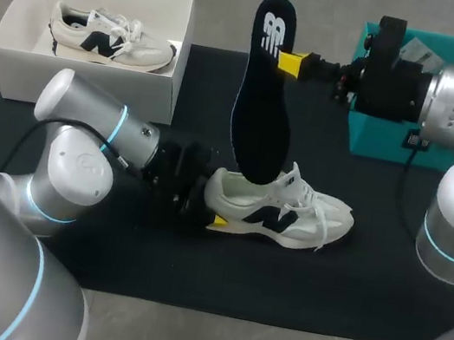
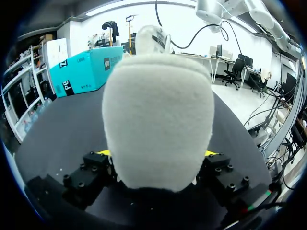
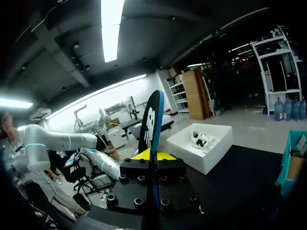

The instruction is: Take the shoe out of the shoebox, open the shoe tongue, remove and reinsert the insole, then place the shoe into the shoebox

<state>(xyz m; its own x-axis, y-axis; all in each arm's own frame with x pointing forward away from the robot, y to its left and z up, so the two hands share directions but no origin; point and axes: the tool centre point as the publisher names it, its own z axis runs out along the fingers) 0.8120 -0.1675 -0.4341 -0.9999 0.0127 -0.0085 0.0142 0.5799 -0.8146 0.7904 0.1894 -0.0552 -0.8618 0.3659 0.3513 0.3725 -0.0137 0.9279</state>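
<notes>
Two-armed work: the left tool [image 1: 207,208] is pinching the heel of the white sneaker [image 1: 282,214] on the desk [image 1: 366,278] while the right tool [image 1: 292,62] is pinching the dark insole [image 1: 261,114] upright over it.

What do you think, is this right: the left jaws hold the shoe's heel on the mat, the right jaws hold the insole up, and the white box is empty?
Not quite: the white box is not empty; the head view shows a second shoe lying in it. The rest stands.
</notes>
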